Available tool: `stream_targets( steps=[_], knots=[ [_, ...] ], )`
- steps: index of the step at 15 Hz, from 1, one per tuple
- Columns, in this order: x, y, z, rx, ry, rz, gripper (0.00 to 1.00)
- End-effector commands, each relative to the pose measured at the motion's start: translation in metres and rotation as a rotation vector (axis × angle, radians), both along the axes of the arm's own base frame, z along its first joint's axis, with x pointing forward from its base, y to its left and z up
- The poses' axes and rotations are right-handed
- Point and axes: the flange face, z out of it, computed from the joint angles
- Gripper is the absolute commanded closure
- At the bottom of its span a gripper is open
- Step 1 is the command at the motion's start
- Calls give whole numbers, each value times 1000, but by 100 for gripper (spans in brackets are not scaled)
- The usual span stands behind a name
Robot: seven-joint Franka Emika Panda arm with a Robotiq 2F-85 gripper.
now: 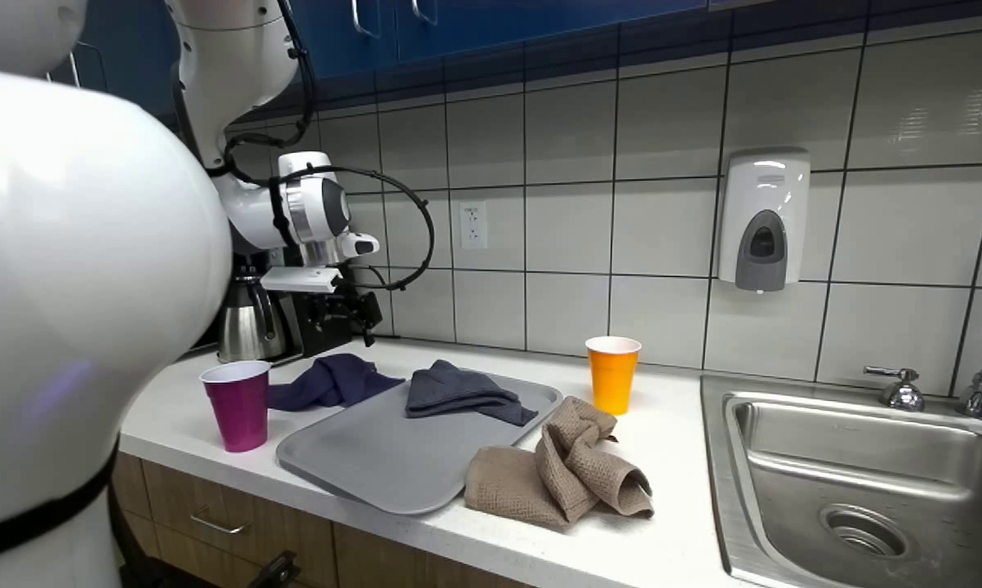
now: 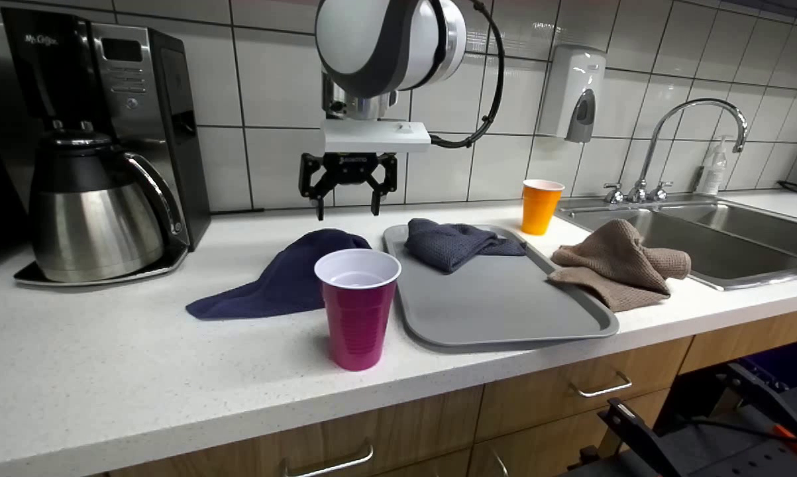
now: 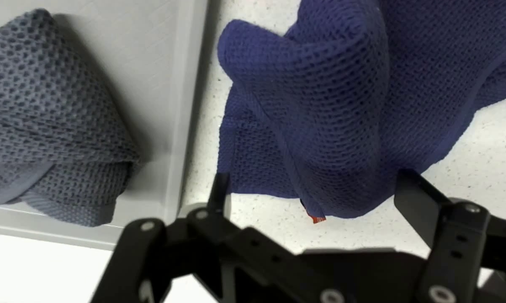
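Alongside the gray tray, the navy waffle-weave cloth tapers lengthwise away. Gripper above it: jaws wide apart, empty.

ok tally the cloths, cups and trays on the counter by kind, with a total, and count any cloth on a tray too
Cloths: 3 (navy cloth, grey cloth, brown cloth)
Cups: 2 (magenta cup, orange cup)
Trays: 1 (grey tray)
Total: 6
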Motion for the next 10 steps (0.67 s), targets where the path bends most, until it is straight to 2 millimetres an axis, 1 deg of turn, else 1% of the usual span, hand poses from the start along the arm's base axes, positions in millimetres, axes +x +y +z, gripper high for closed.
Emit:
stream_targets(
  steps=[1,5,8,10],
  knots=[
    [-17,-17,19,-19,-18,-41,0],
    [-25,-34,27,-33,-27,-66,0],
    [-30,-51,32,-40,-35,-83,0],
    [-33,-67,33,-44,-33,-92,0]
  ],
)
